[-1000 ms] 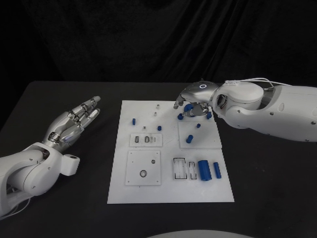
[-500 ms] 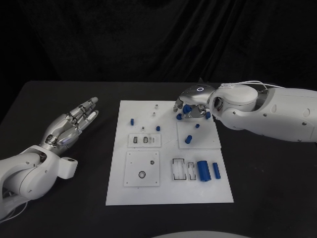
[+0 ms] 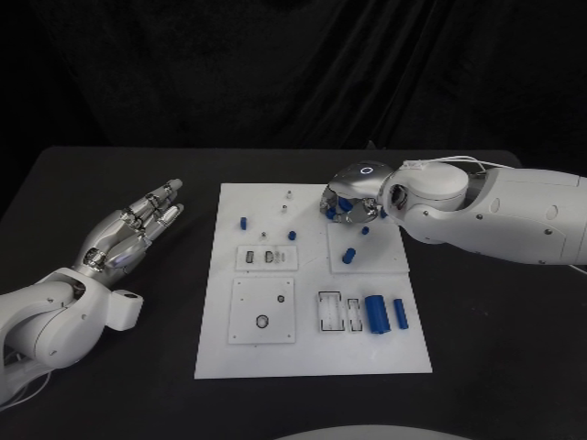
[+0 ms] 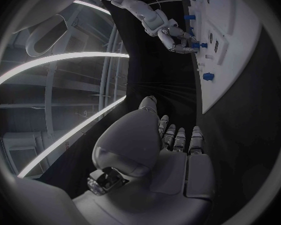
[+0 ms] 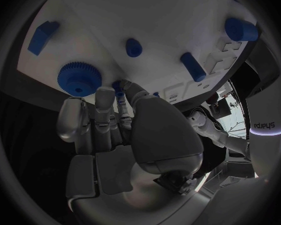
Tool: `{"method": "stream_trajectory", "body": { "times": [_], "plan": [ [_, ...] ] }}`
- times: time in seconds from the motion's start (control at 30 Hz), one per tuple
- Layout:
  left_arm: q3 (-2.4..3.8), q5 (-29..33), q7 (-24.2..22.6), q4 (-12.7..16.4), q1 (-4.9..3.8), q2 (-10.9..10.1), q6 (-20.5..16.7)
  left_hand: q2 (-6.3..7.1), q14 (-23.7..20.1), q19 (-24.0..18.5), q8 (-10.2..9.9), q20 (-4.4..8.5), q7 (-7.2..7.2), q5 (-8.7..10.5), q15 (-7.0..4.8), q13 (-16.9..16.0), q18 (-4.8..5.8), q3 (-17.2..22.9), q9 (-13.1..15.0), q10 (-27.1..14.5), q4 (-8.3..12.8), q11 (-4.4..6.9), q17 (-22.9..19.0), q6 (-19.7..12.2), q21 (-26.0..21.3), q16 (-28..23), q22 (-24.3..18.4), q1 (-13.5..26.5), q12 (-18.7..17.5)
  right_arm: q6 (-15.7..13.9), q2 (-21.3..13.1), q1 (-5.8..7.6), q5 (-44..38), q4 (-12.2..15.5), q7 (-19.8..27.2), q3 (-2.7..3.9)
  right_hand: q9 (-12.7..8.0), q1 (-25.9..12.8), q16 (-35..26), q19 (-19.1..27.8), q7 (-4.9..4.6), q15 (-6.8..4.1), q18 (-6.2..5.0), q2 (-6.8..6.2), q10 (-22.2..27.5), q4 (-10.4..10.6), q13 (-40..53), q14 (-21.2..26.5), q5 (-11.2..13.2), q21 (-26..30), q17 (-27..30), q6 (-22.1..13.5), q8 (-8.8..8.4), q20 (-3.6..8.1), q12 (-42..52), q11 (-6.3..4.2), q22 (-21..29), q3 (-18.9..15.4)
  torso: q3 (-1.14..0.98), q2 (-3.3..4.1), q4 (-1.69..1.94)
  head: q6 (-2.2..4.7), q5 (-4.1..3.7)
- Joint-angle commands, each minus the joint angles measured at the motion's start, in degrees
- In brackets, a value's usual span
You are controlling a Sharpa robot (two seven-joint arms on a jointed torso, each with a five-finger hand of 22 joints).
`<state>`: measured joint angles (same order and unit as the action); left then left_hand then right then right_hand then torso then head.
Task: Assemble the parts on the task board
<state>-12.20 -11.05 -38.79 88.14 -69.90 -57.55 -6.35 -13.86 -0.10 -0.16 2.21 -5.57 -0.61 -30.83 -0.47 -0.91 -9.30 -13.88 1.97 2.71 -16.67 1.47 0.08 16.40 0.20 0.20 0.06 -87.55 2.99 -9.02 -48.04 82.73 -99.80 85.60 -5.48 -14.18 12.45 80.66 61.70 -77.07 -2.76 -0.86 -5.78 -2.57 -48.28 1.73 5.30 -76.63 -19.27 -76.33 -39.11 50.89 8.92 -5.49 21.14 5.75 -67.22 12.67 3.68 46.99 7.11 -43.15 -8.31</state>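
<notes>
The white task board (image 3: pixel 312 353) lies in the middle of the black table. My right hand (image 3: pixel 350 203) hovers low over its far right part, fingers curled down. In the right wrist view the thumb and a finger meet on a small blue peg (image 5: pixel 118 88) right beside a blue gear (image 5: pixel 79 77) that lies on the board. My left hand (image 3: pixel 135 229) is held flat over the table to the left of the board, fingers straight, holding nothing. The left wrist view shows my right hand (image 4: pixel 177 36) at the board's edge.
Blue pegs (image 3: pixel 243 223) (image 3: pixel 291 236) (image 3: pixel 350 257) sit on the board's far half. Two larger blue cylinders (image 3: pixel 376 313) (image 3: pixel 401 313) lie beside slotted frames (image 3: pixel 333 312) nearer me. A square plate with holes (image 3: pixel 265 310) sits on the near left.
My right hand and forearm have shifted a little leftward over the board's far part and the fingers have closed in. The left hand has stayed put.
</notes>
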Motion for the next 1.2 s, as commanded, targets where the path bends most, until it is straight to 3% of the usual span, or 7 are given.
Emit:
{"method": "stream_trajectory", "body": {
  "times": [0.03,0.27,0.43,0.63,0.77,0.9,1.2],
  "plan": [
    [0.05,-0.13,-13.15,-0.06,-0.16,0.14,1.30,-0.11,0.10,0.16,-0.24,-0.19,0.54,-0.32,0.49,0.05,0.37,0.18,-0.02,0.05,0.12,-0.50,-0.08,-0.02,-0.20,-0.20,-0.06,-0.34,-0.35,-2.96,0.18,-0.41,-0.61,-0.51,1.36,0.00,1.04,0.01,0.91,-0.83,-0.18,0.02,0.88,-0.37,-1.69,0.03,0.22,-0.74,-0.30,-0.66,-1.23,1.84,0.98,0.11,0.68,-0.32,-0.97,1.13,0.01,0.12,0.00,-0.07,0.07],
    [0.05,-0.13,-12.94,-0.48,-0.16,0.27,1.50,-0.29,0.10,0.16,-0.22,-0.13,0.72,-0.33,0.82,0.02,0.69,0.40,0.00,0.15,0.09,-0.69,-0.08,0.08,-0.20,-0.20,-0.06,-0.59,-0.35,-5.43,0.36,-0.62,-0.61,-0.83,2.67,0.00,4.72,0.56,3.69,-1.43,-0.52,-1.33,1.08,-0.19,-7.86,-0.02,0.87,-2.67,0.14,-1.61,-5.67,5.43,3.48,1.17,1.63,-2.25,-2.64,3.76,0.05,0.15,0.00,-0.08,0.14],
    [0.05,-0.13,-12.87,-0.86,-0.15,0.43,1.63,-0.42,0.10,0.16,-0.22,-0.20,0.81,-0.51,0.97,0.02,0.82,0.61,0.00,0.17,0.16,-0.78,-0.08,0.09,-0.20,-0.20,-0.06,-0.83,-0.38,-7.91,0.39,-0.65,-0.61,-0.79,3.43,0.00,7.40,2.10,4.23,-1.78,-1.80,-2.39,1.23,0.21,-12.16,-0.85,1.25,-3.31,1.49,-2.00,-6.92,7.06,4.89,2.22,1.66,-3.63,-3.54,5.22,0.06,0.19,0.02,0.13,0.15],
    [0.05,-0.13,-12.81,-0.92,-0.15,0.43,1.73,-0.47,0.10,0.16,-0.21,-0.26,0.87,-0.58,1.06,0.02,0.87,0.73,0.01,0.18,0.19,-0.82,-0.08,0.16,-0.20,-0.20,-0.06,-0.98,-0.39,-9.83,0.57,0.11,-0.61,-0.31,3.46,0.02,8.28,2.20,4.36,-1.99,-2.08,-2.54,1.33,-0.01,-13.45,-0.84,1.30,-3.53,2.10,-2.18,-7.33,6.97,4.95,2.45,1.27,-3.82,-3.98,5.41,0.08,0.21,0.01,0.43,0.40],
    [0.05,-0.13,-12.69,-0.99,-0.15,0.52,1.76,-0.47,0.10,0.16,-0.21,-0.26,0.87,-0.58,1.06,0.02,0.87,0.73,0.01,0.18,0.19,-0.82,-0.08,0.16,-0.20,-0.20,-0.06,-0.98,-0.39,-10.05,1.80,1.62,-0.47,-0.54,3.27,0.04,8.72,2.13,4.35,-2.04,-2.17,-2.54,1.35,-0.15,-14.01,-0.71,1.29,-3.61,2.52,-2.21,-7.44,7.07,5.01,2.47,0.92,-3.87,-4.12,5.46,0.12,0.23,0.00,0.53,0.88],
    [0.05,-0.13,-12.57,-1.04,-0.15,0.62,1.84,-0.48,0.10,0.16,-0.19,-0.31,0.96,-0.63,1.16,0.01,0.90,0.81,0.03,0.23,0.21,-0.86,-0.08,0.25,-0.20,-0.20,-0.06,-1.10,-0.37,-8.99,3.76,2.48,0.09,-1.90,3.31,0.09,9.12,1.99,3.90,-1.74,-2.33,-2.56,1.24,-0.26,-14.07,-0.54,1.18,-3.42,2.88,-1.88,-6.83,7.06,4.98,2.51,0.28,-3.80,-3.69,5.51,0.12,0.23,0.03,0.49,1.20],
    [0.04,-0.13,-12.38,-1.10,-0.15,0.90,2.00,-0.46,0.10,0.16,-0.17,-0.39,1.06,-0.65,1.26,0.01,0.94,0.91,0.04,0.24,0.22,-0.96,-0.08,0.33,-0.20,-0.20,-0.06,-1.25,-0.41,-6.24,8.59,2.99,0.46,-6.13,3.76,0.14,9.92,1.64,3.21,-1.26,-2.68,-2.19,1.13,-0.43,-13.57,0.05,0.73,-2.95,3.51,-1.32,-6.28,6.19,4.31,2.25,-1.91,-3.26,-3.26,5.81,0.14,0.31,0.14,0.49,1.17]
  ]
}}
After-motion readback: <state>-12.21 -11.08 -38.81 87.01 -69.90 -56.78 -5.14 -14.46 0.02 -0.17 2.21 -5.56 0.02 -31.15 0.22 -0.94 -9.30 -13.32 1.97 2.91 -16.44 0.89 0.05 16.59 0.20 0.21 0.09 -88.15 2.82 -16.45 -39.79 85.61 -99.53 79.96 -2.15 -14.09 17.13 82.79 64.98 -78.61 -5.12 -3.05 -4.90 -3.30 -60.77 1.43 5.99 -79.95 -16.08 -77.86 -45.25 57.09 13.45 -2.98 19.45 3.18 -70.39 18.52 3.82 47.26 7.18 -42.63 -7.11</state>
